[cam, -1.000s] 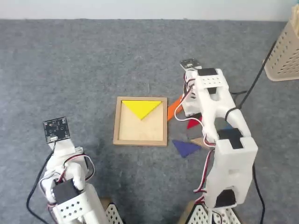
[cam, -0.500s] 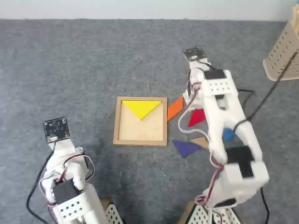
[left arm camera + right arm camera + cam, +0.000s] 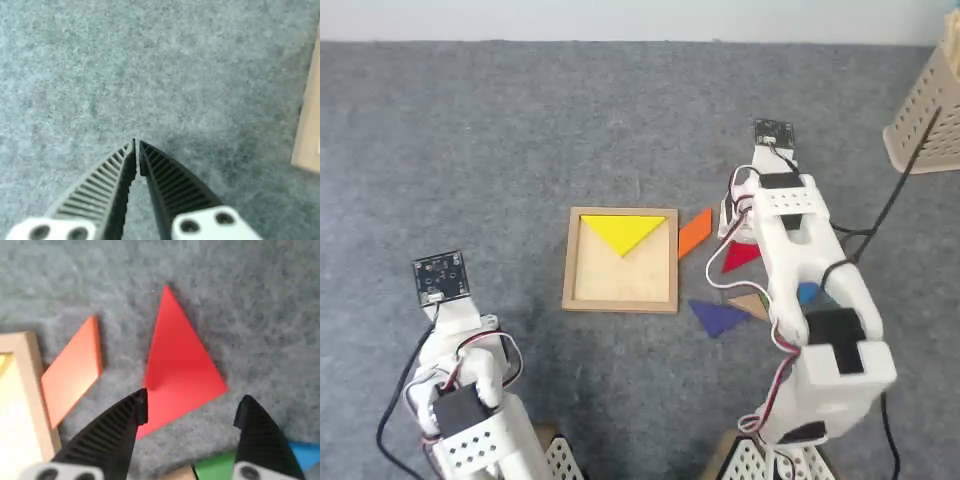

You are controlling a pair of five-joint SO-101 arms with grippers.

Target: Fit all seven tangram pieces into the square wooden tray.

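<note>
Right gripper [image 3: 192, 405]: jaws spread wide, empty, poised over red triangle [image 3: 177, 365], one fingertip at its edge. Its arm had swung farther out within the last second, uncovering the red triangle and orange piece [image 3: 695, 232] beside the tray [image 3: 620, 303].
Left gripper [image 3: 136, 147]: closed, empty, unmoved above carpet [image 3: 150, 60] near tray.
Tray: held yellow triangle [image 3: 620, 232] alone.
Loose, on the right arm's side: red, orange, purple piece [image 3: 720, 316], tan piece [image 3: 748, 303], blue piece [image 3: 808, 291], green piece [image 3: 215, 467].
Judgement: red triangle looked the next pick; six pieces remained.
</note>
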